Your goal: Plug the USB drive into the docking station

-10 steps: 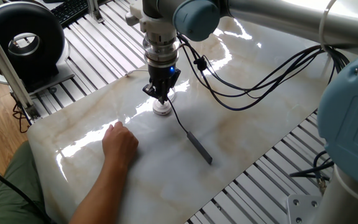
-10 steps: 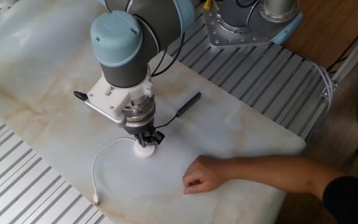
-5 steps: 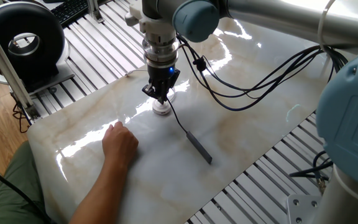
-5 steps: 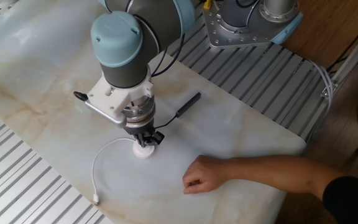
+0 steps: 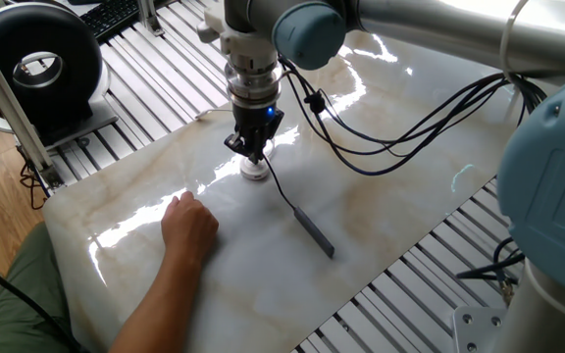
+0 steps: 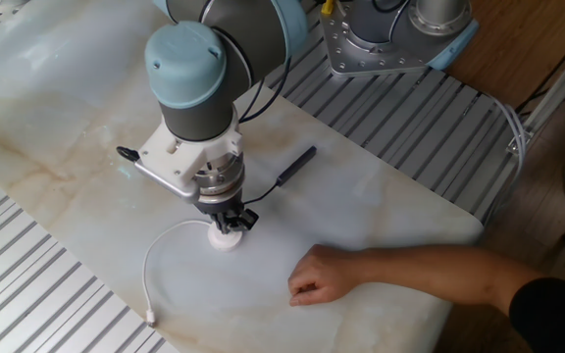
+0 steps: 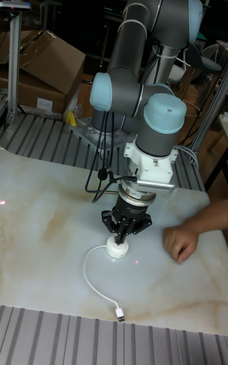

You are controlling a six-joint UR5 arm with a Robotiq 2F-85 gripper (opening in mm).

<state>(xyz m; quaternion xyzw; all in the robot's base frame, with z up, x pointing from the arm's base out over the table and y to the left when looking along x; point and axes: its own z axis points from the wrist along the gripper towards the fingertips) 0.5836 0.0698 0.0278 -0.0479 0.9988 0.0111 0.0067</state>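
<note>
Almost nothing has changed over the last second: the hand point(image 5: 254, 150) still hangs straight down over the dock point(image 5: 255, 172), its fingertips right at the puck's top, and the arm has shifted only a hair in the other fixed view. That stillness reads as the slow end of an insertion, or a pause in it, not a travel move.

The hand's fingers are drawn close together around something small and dark at the tip, most likely the plug on the drive's cable. The plug itself is too small to make out, so I cannot say for certain that it is gripped or seated.

The drive point(image 5: 313, 232) lies flat on the worktop point(image 5: 400, 196), a little way from the dock on the side away from the arm's wrist. Its black cable point(image 5: 281, 194) runs from the drive up to the fingertips. The dock's own pale wire point(image 6: 157, 265) loops away from the dock across the worktop to a loose end.

A person's hand point(image 5: 189, 226) rests on the worktop near the dock, not touching it.

If the plug is entering, the task is close to done; what is left is full seating and letting go.
</note>
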